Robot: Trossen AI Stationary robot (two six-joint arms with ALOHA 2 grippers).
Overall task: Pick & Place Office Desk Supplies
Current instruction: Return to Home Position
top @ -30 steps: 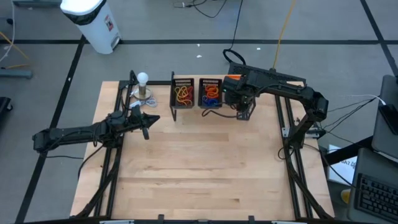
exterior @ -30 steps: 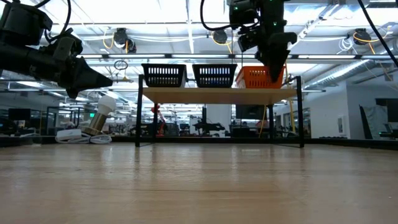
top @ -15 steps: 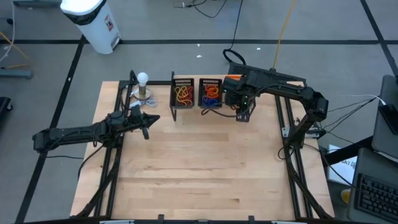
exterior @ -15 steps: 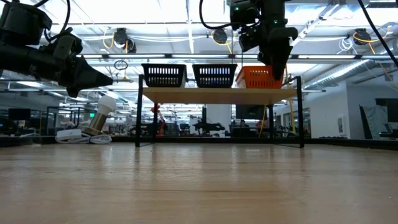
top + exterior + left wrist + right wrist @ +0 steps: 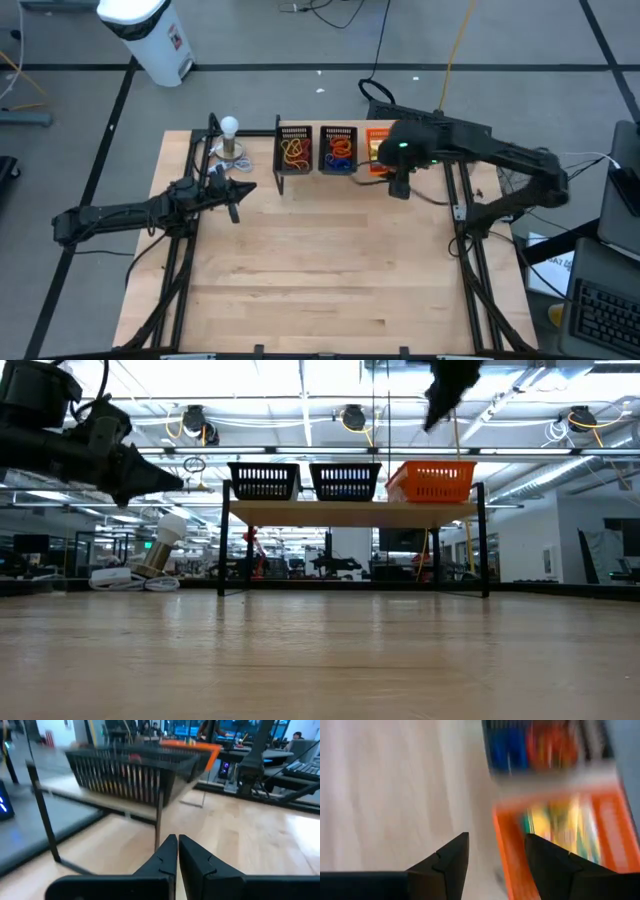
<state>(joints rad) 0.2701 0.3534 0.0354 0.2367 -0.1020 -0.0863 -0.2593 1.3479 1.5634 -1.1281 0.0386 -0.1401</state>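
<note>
On a raised shelf at the table's far edge stand three trays. The left black mesh tray (image 5: 293,150) holds orange, yellow and red rubber bands. The middle black mesh tray (image 5: 339,150) holds red and blue bands (image 5: 540,745). The orange tray (image 5: 376,152) holds yellow packets (image 5: 565,827). My right gripper (image 5: 398,186) (image 5: 497,842) is open and empty, high above the orange tray's near side (image 5: 447,388). My left gripper (image 5: 237,191) (image 5: 177,840) is shut and empty. It hovers left of the trays, pointing at them.
A white light bulb on a small lamp base sits at the far left corner of the table. The shelf's black frame legs (image 5: 222,540) stand on the wood. The wooden table top (image 5: 320,270) stretches bare toward the near edge. A white bin (image 5: 150,35) stands on the floor beyond.
My right gripper has risen from in front of the orange tray to well above it, and drawn slightly toward the table's near edge. Its arm has swung out toward the right. The left arm has kept still.
</note>
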